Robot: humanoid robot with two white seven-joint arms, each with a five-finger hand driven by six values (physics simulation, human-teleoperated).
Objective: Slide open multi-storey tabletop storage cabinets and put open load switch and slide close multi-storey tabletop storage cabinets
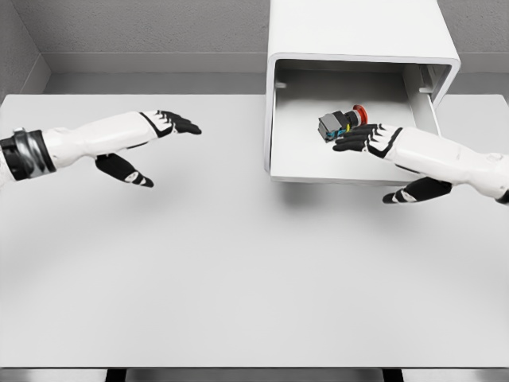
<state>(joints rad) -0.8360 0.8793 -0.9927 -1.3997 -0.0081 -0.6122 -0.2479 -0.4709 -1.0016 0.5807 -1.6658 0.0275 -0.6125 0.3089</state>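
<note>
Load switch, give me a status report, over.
Right hand open, load switch lying in the open drawer. Left hand open, idle above table. Nothing in the way.

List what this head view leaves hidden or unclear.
- Drawer floor under the load switch: covered by the switch and right hand.
- Right hand's contact with the switch: too small to tell.
- Cabinet top: cut by the upper edge.
</note>
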